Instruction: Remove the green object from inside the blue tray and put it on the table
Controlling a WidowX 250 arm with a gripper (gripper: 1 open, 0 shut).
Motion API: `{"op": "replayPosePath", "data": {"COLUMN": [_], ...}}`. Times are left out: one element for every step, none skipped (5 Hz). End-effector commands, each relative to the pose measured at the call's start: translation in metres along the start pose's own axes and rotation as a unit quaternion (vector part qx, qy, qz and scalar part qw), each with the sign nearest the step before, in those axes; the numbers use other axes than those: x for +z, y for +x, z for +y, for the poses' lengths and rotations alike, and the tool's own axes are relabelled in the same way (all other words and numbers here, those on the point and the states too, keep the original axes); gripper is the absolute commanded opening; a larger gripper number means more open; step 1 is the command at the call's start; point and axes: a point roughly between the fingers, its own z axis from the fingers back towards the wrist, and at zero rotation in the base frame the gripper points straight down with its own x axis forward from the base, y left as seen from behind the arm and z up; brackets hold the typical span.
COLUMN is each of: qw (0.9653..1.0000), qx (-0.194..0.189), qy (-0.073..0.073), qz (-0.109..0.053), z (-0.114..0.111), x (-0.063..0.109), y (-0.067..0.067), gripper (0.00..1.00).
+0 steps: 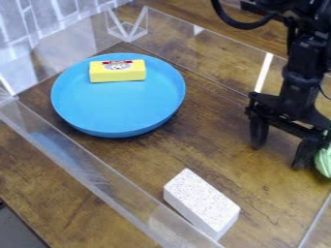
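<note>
The blue tray (119, 108) lies on the table (195, 155) at the left and holds only a yellow labelled block (118, 70). The green object (323, 161) rests on the wood at the far right edge of the view, outside the tray, partly cut off by the frame and partly hidden by a finger. My gripper (284, 143) points straight down just left of it, low over the table. Its black fingers (260, 131) are spread open, and nothing shows between them.
A white speckled sponge-like block (202, 201) lies near the front wall. Clear acrylic walls (77, 145) edge the table on the front, left and back. The black arm (304, 58) rises above the gripper at the right.
</note>
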Motion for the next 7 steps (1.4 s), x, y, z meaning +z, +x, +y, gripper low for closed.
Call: {"op": "replayPosePath", "data": {"qw": [0.9995,0.9979,0.9951,0.9915,0.9872,0.9819,0.9755], "qx": [0.032,0.064,0.096,0.127,0.156,0.186,0.216], "qy": [0.006,0.014,0.021,0.026,0.030,0.033,0.037], "qz": [-0.002,0.005,0.012,0.014,0.014,0.015,0.016], "z": [-0.009,-0.001,0.007,0.008,0.009,0.005,0.001], "x": [0.001,0.000,0.001,0.006,0.011,0.019,0.028], "y": [0.006,-0.001,-0.009,-0.004,0.002,0.005,0.005], "gripper": [1.00,1.00,1.00,1.00,1.00,1.00,1.00]}}
